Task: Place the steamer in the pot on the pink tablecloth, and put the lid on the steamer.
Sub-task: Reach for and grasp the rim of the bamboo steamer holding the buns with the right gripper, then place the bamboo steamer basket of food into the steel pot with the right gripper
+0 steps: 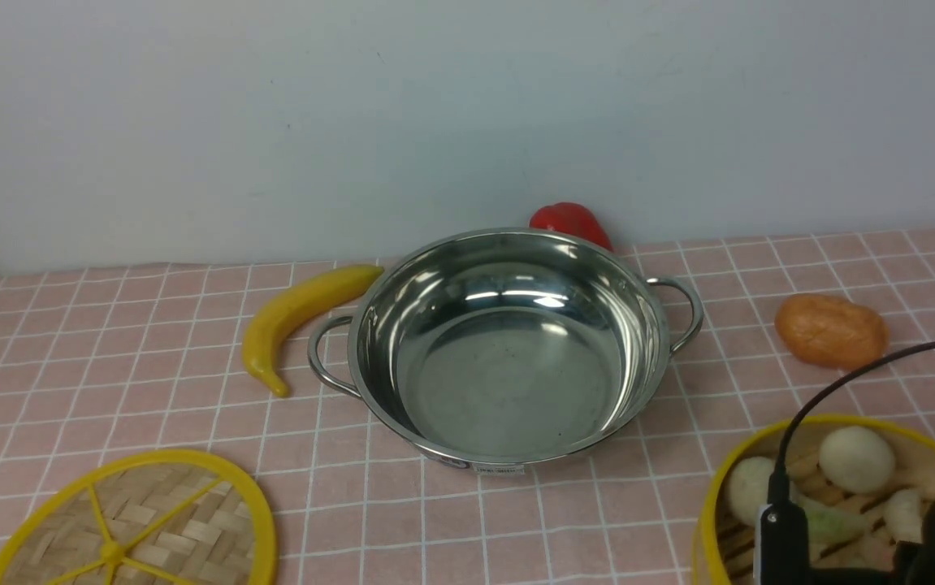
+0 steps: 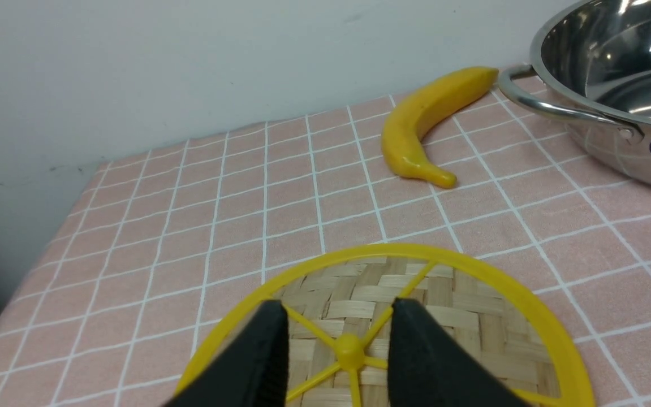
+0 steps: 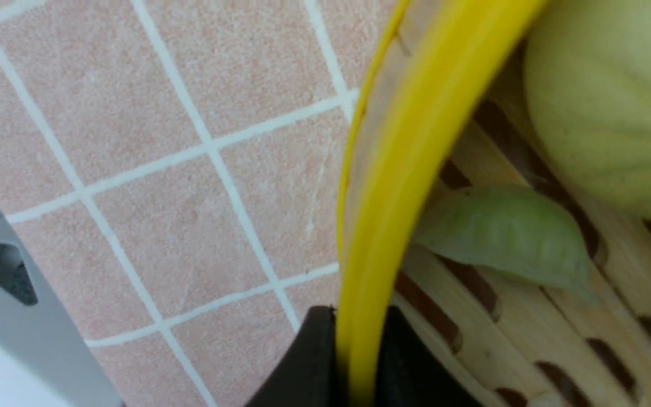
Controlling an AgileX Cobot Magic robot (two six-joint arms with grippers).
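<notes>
Right gripper (image 3: 357, 325): fingers clamped on the steamer (image 3: 415, 141) wall, one inside and one outside, with the yellow rim between them. The steamer sits near right on the pink tablecloth (image 1: 110, 366), not yet in the pot. It's loaded with pale buns (image 1: 855, 459) and a green leaf-shaped piece on the slats.

My read: it's light bamboo and stiff enough at the plastic rim. A one-sided pinch will want to tip it (loose food rolls), so lift level and slow. The rim looks smooth and likely slippery, so bite deep on the wall.

Left gripper (image 2: 339, 316): fingers part open in the air, well short of the lid (image 2: 472, 294) hub, near left. They don't touch it. The lid is flat, thin and probably very light. It lies flush on the cloth, so the edge is hard to get under. The hub or a spoke is the sensible hold.

Pot (image 1: 508, 374): mid-worktop, empty, well apart from both. It's rigid and may slide if bumped.

Farther: banana (image 1: 296, 313) just beside the pot's left rim, orange lump (image 1: 831, 329) on the right, red pepper (image 1: 569, 219) behind the pot.
</notes>
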